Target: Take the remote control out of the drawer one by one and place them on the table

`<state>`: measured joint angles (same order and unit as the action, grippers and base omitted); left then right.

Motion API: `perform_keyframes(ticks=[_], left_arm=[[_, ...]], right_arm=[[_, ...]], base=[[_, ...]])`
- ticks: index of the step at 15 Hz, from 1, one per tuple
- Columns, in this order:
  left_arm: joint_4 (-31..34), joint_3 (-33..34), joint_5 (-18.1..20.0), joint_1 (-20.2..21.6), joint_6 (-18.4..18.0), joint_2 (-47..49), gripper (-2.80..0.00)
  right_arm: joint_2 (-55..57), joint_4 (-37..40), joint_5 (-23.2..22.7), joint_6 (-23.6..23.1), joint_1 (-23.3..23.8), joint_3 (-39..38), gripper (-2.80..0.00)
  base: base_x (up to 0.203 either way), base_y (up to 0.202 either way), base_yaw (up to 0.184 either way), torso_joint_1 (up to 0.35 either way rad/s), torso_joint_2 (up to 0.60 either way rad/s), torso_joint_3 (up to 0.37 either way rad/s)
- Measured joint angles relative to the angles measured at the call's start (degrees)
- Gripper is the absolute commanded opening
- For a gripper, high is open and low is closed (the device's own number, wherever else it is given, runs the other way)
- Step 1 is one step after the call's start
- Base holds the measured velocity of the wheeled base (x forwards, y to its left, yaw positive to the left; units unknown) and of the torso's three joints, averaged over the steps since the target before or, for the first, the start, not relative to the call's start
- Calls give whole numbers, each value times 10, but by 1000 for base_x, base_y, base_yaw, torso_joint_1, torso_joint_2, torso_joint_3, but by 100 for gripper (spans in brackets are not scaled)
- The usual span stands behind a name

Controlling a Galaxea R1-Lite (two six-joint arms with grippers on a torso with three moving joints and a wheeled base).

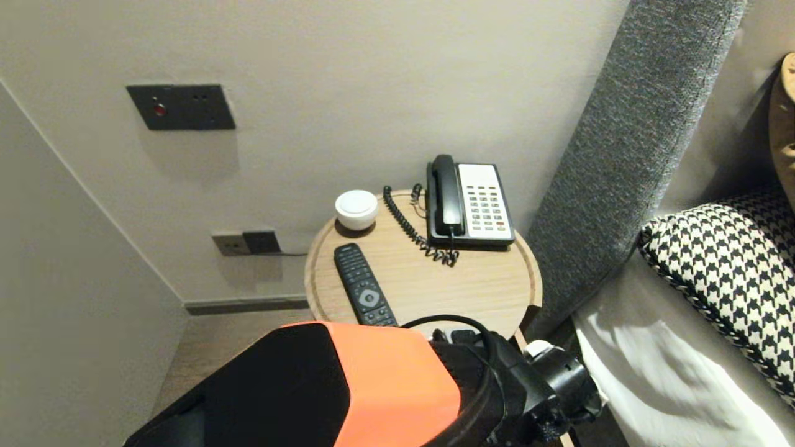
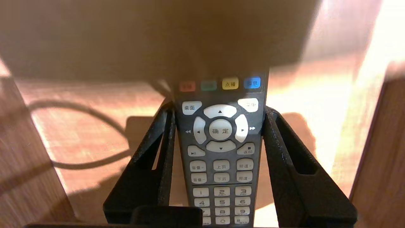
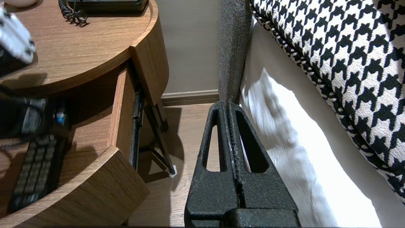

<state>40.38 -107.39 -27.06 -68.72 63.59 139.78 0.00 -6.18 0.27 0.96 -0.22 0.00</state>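
In front of the near edge of the round bedside table (image 1: 435, 282), the left arm (image 1: 372, 385) wears a rounded shell, glossy black at the back and bright orange toward the wrist. Past it come black joints and a small white cap (image 1: 538, 347), with a thin black cable (image 1: 446, 321) arching over them. The left gripper (image 2: 220, 109) has matte black, grainy fingers (image 2: 284, 164), wedge-shaped with long slots. Beside the table, the right gripper (image 3: 228, 106) looks alike, with ribbed inner pads (image 3: 233, 152).
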Motion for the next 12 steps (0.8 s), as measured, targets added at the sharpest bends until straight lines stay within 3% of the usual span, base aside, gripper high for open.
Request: perform_keyframes(ticks=[12], left_arm=[[1,5,-1,-12,0,-6,-280]], right_arm=[[0,0,0,0,0,0,-280]], base=[[0,0,0,0,0,0]])
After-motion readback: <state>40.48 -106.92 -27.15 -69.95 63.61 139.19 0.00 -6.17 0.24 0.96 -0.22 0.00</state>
